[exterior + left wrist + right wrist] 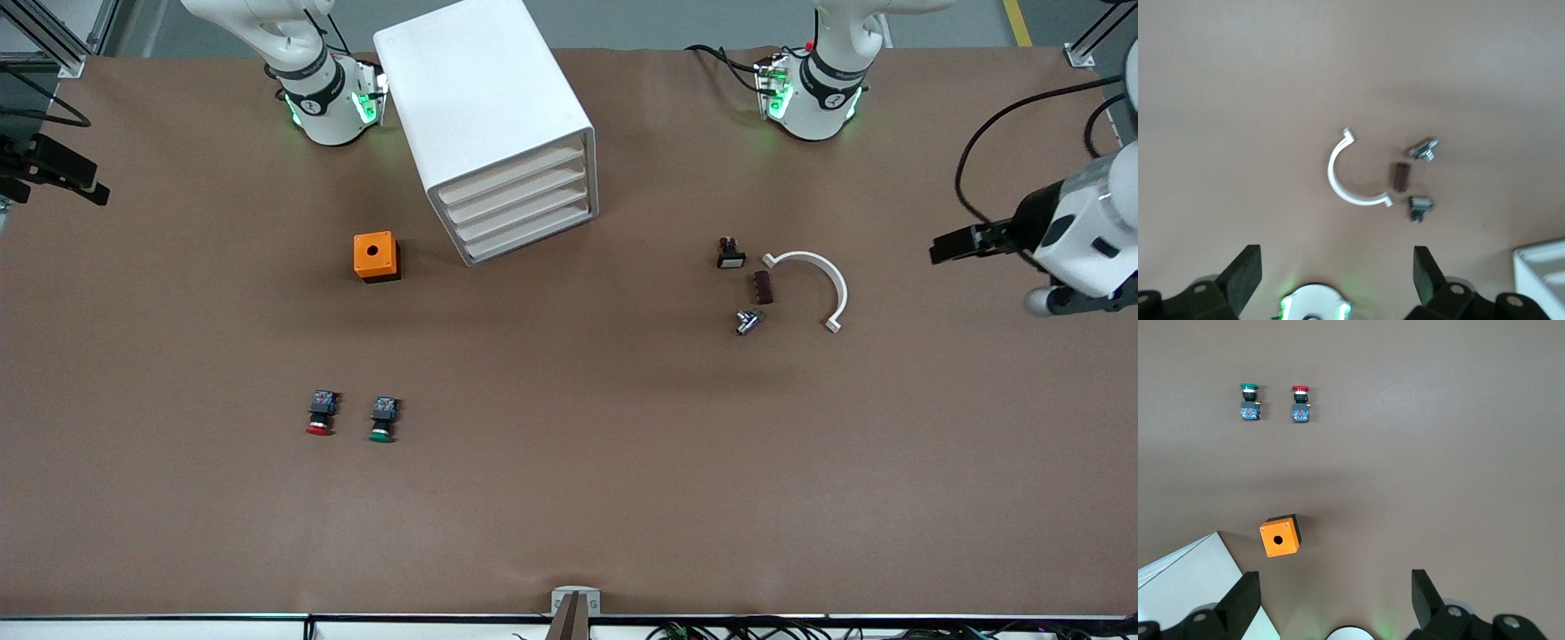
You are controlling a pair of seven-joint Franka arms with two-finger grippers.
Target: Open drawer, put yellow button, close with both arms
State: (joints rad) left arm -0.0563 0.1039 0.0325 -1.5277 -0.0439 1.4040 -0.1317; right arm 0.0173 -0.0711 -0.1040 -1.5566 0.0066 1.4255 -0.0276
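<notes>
My left gripper [1336,277] hung in the air over the bench [569,498] at the left arm's end, with its black fingers [1245,275] spread wide and nothing between them. My right gripper [1335,600] hung over the right arm's end of the bench, also wide open and empty.

Under the left wrist camera lay a cluster of small parts. A white half-ring clamp [822,280] sat just beside a brown block [763,287]. A shiny metal fitting [748,321] lay nearer the front camera than that block. A small black part with a white face [731,254] lay farther from the front camera than the block. None of the four touched another.

Under the right wrist camera sat an orange box [1279,537] with a round hole in its top, close to the cabinet [484,116] but apart from it. Well nearer the front camera, a red button [321,413] and a green button [383,420] lay side by side on the bench with a small gap between them.

The white cabinet stood between the two arm bases, closer to the right arm's base, with its front turned at an angle toward the front camera. The top drawer [514,173] sat flush with the three drawers below it, fully shut. The yellow button was the orange box with the round hole.
</notes>
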